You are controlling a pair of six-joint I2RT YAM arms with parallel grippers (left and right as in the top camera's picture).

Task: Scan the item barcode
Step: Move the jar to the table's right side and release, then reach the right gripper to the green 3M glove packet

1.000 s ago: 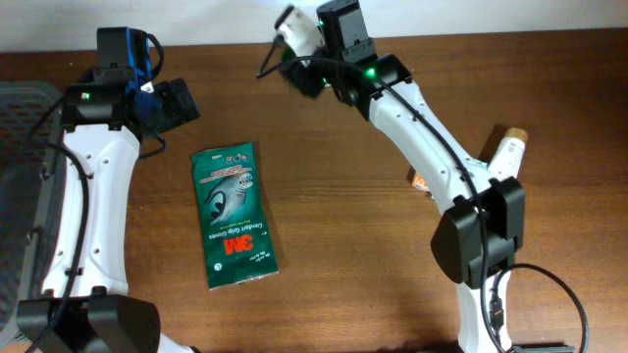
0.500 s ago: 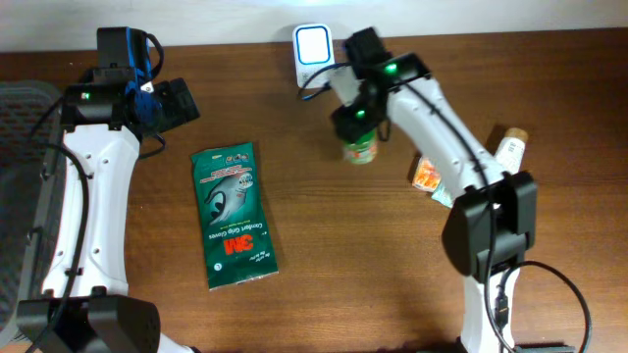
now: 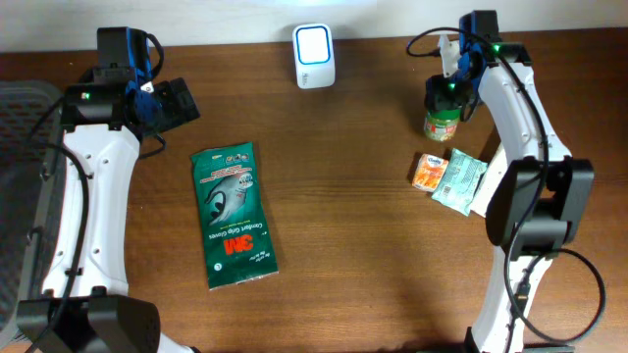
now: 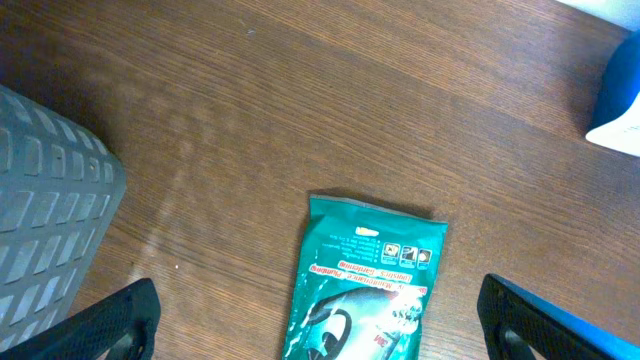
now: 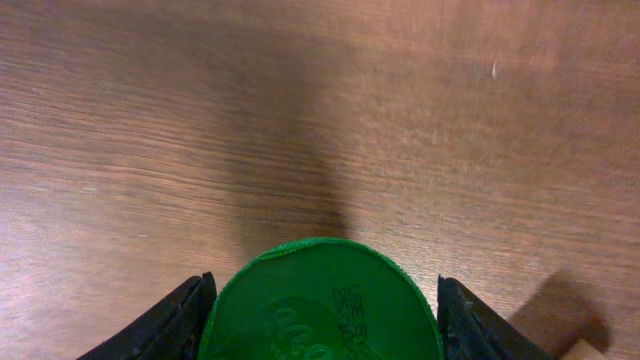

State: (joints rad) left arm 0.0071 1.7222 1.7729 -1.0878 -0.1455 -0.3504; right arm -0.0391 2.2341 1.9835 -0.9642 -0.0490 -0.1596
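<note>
The right hand pinches the jar by its green lid. In the right wrist view a dark finger presses each side of the lid, and the lid's round top faces the camera. The jar sits at about 2 o'clock on the surface, near the far edge. Its lid is up and its base is down, so its long axis runs roughly vertical, in line with the fingers. A dark shadow stretches from the lid toward 12 o'clock in the wrist view, but I cannot tell whether the base touches the wood. Embossed lettering shows on the lid and is too faint to read.

The white scanner stands at 12 o'clock on the surface, its blue-lit face looking up. It lies toward 10 o'clock from the jar, well apart from it.

At 6 o'clock from the jar lie a small orange box and a pale green pouch, touching each other.

The left hand hangs at about 10 o'clock with its fingers spread wide and nothing between them. Below it, at about 8 o'clock on the surface, lies a flat green packet. The packet's long axis runs nearly 12 to 6, leaning slightly toward 11 and 5. A grey basket sits at the 9 o'clock edge
</note>
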